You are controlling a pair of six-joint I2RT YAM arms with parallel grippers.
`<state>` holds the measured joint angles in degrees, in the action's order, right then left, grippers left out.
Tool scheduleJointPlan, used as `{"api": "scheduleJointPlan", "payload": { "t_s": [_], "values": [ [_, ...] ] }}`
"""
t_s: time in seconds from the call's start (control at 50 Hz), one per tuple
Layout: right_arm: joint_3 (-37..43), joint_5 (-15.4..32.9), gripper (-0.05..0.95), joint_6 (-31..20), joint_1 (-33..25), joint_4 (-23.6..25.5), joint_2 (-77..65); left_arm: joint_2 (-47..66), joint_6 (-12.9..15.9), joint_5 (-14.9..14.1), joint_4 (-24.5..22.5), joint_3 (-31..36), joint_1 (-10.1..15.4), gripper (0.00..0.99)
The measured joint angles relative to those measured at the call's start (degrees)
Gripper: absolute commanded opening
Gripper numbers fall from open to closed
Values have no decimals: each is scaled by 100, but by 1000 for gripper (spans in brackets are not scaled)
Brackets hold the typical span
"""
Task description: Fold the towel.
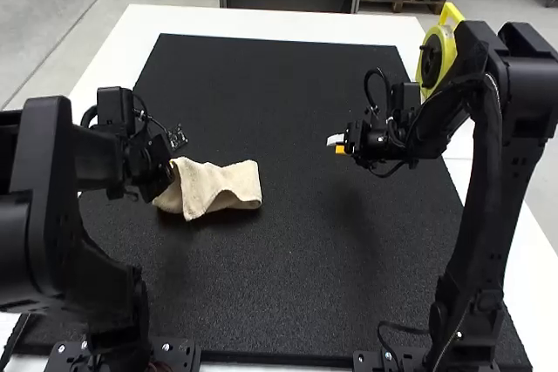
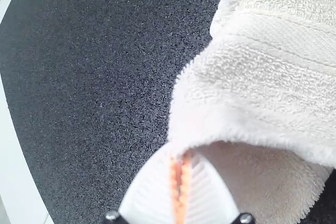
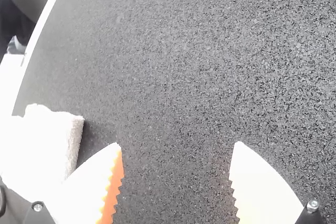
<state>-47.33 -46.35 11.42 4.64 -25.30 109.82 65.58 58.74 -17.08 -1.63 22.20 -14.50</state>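
- At the left claw, closes down narrow, holding a pinched bit of the towel between white ribbed fingers with orange pads.
- Seen from the wrist at the left claw, rises at the grip into one upper layer, arched over a lower layer with a gap between; a flat woven band crosses the upper layer.
- Just to the right of the left claw, lies folded over and rumpled as a short cream strip of towel, with a low hump partway along and a corner poking toward the robot's side.
- Under and around both claws, spreads out as a dark, grainy mat, with the white table bordering it.
- Well to the right of the left claw and apart from the towel, stands wide at the right claw, fingers spread with nothing between but a view of the mat.
- From the wrist at the right claw, shows the towel beyond one finger, not touching.
- Past the right claw, on its far right side, sits upright as a yellow reel, partly hidden by the arm.
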Motion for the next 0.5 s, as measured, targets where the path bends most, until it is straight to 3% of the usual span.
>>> {"api": "scheduleJointPlan", "payload": {
  "t_s": [0.5],
  "values": [
    [0,2,489,17,0,2,0,656,-247,0,-1001,0,0,26]
  ]
}}
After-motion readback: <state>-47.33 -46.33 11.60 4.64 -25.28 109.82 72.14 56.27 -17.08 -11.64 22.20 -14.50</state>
